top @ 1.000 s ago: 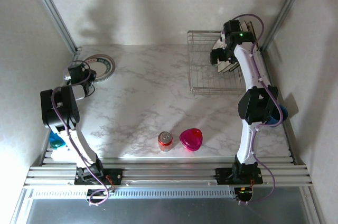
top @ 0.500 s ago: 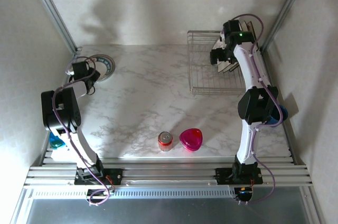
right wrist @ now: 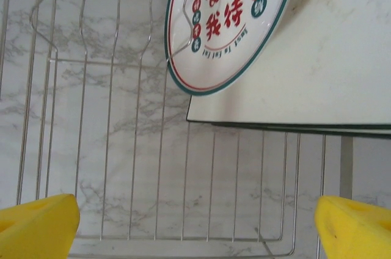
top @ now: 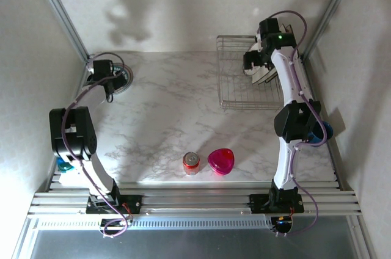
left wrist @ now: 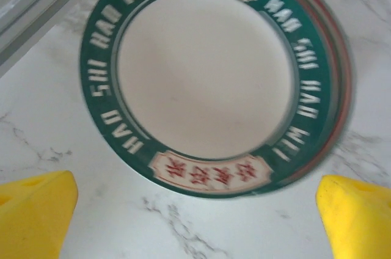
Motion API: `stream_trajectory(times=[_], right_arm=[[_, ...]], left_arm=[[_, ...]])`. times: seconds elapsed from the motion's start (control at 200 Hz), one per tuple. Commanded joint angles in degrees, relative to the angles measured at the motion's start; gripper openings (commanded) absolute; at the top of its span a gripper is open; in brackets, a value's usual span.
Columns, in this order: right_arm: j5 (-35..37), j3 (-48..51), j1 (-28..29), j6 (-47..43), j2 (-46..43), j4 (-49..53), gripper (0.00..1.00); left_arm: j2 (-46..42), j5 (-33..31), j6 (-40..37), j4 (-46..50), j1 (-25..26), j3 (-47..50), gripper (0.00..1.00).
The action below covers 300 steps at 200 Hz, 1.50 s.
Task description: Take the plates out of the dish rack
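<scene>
A round white plate [left wrist: 204, 76] with a green rim and red characters lies flat on the marble at the back left, on top of another plate's rim. My left gripper [left wrist: 195, 222] hangs open above its near edge, holding nothing. In the top view the left gripper [top: 110, 83] covers most of that plate [top: 126, 78]. The wire dish rack [right wrist: 110, 149] holds a round plate [right wrist: 226, 21] with red characters leaning against square cream plates [right wrist: 305, 69]. My right gripper [right wrist: 195, 228] is open over the rack [top: 235, 88], short of the plates.
A red can [top: 191, 163] and a pink heart-shaped dish [top: 220, 161] stand near the front edge at centre. Slanted metal frame posts [top: 61, 11] rise at both back corners. Walls close in on the left and right sides.
My left gripper has opened and let go of the round plate, which now lies flat, and the arm has moved toward the back over it. The right arm has barely shifted.
</scene>
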<state>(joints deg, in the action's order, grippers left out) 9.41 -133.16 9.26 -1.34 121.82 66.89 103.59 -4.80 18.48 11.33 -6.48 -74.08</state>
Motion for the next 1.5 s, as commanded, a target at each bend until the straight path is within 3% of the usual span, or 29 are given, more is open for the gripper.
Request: stream_trajectory(times=[0.0,0.125,0.31,0.806,1.146,1.497], right_arm=[[1.9,-4.1,0.3,-0.5,4.0,-0.9,0.99],[3.8,-6.6,0.4,-0.1,7.2,-4.6,0.99],[6.7,-10.7,0.4,0.6,11.4,-9.6,0.99],[10.0,-17.8,0.0,2.0,20.5,-13.7,0.99],[7.5,-19.9,-0.9,3.5,23.5,-15.0,0.94],[6.1,-20.8,-1.1,4.7,24.7,-16.9,0.65]], left_arm=[[-2.8,-0.4,-6.8,10.8,2.2,-6.8,0.99],[-0.7,0.5,-10.7,19.8,4.8,-14.3,1.0],[2.2,8.7,-13.9,24.7,5.4,-18.5,1.0],[5.1,6.2,-16.5,31.5,9.5,-25.1,1.0],[6.2,6.6,-16.9,31.1,10.5,-25.5,1.0],[6.1,6.5,-17.2,31.0,10.6,-26.0,1.0]])
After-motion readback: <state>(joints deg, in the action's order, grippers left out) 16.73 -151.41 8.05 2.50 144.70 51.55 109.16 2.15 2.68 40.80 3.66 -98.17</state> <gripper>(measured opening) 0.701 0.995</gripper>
